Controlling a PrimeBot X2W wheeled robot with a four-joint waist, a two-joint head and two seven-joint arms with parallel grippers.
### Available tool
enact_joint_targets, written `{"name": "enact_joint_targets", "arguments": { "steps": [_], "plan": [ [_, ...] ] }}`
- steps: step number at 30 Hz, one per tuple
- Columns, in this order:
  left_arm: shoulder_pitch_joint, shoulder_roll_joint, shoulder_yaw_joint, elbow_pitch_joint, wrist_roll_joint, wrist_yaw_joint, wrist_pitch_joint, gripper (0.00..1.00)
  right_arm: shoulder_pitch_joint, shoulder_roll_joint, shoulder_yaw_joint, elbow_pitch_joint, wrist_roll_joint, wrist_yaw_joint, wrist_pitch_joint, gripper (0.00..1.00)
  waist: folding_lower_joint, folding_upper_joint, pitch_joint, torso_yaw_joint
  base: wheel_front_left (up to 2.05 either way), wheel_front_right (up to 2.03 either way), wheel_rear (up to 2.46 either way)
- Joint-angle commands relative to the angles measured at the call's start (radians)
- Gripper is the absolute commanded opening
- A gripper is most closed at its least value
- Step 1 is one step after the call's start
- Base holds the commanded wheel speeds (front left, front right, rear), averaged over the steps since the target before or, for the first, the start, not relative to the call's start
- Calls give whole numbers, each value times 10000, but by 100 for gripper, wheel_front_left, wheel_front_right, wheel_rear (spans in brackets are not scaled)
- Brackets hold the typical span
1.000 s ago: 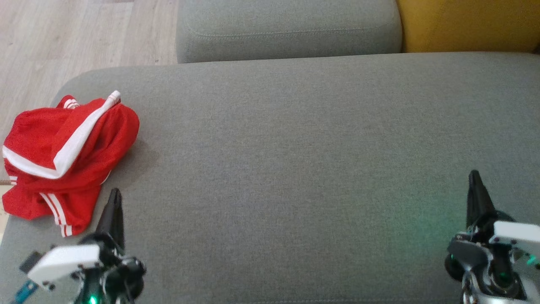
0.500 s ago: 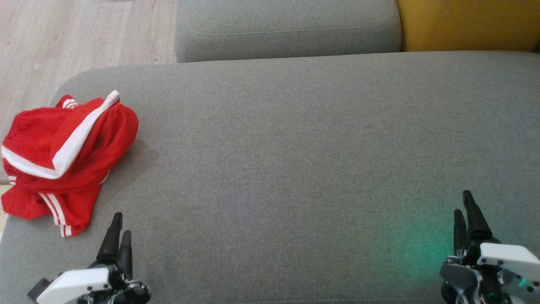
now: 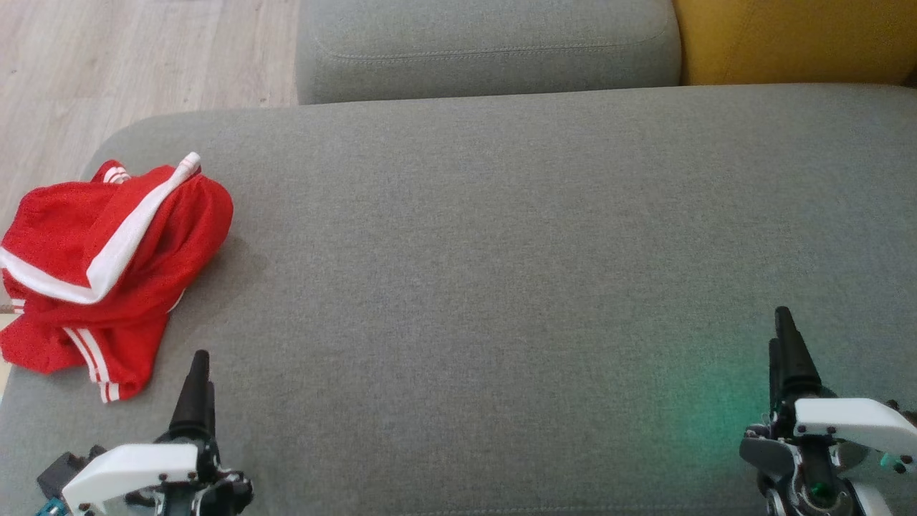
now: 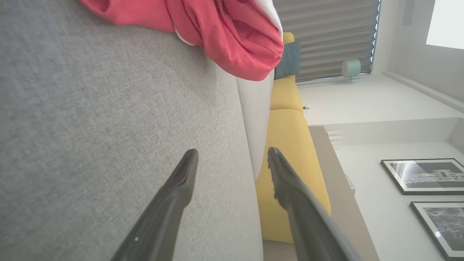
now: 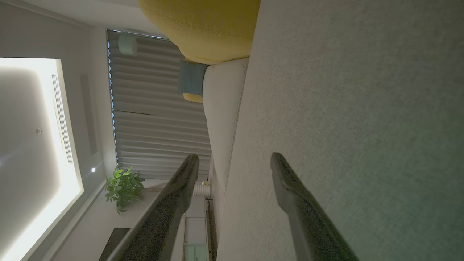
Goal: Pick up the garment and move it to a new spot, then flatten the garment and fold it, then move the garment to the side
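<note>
1. Where the sofa seat cushion [image 3: 501, 287] meets the bottom of the head view, both claws hover above its near edge. The left claw [image 3: 203, 373] is toward the near-left corner and the right claw [image 3: 779, 330] toward the near-right.
2. In the wrist views, the left claw [image 4: 232, 152] and the right claw [image 5: 235, 156] each have their fingers spread apart, with grey fabric showing in the gap.
3. Between the two claws, a wide stretch of bare grey fabric runs from the near edge to the far edge.
4. The garment [image 3: 107, 265] lies just beyond and to the left of the left claw, not touching it. It is a crumpled red heap with white striped trim at the cushion's left end, lapping over the left edge.
5. From the left wrist, the garment [image 4: 235, 36] bulges up off the fabric ahead of the fingertips.
6. Along the far edge stands a grey back cushion [image 3: 487, 50], with a yellow cushion [image 3: 795, 39] at the far-right corner.
7. Pale wood floor [image 3: 107, 64] lies beyond the far-left corner.
</note>
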Motion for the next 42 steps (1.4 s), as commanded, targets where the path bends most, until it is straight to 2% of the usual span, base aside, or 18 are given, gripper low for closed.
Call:
{"name": "enact_joint_targets", "arguments": {
  "steps": [1, 22, 42],
  "plan": [
    [-508, 91, 62, -349, 285, -31, -109, 100, -565, -230, 103, -347, -264, -2, -115, 100, 0, -1, -1, -4, 0, 0, 0],
    [-734, 141, -240, -443, 3441, 425, -723, 100, -903, -359, 783, -168, -3203, -4, -740, 100, 0, -1, 48, -29, 0, 0, 0],
    [-975, 189, -411, -866, 6340, 915, -1307, 100, -1224, -345, 942, -319, -5927, -5, -1334, 100, 0, -1, 140, -56, 0, 0, 0]
  ]
}}
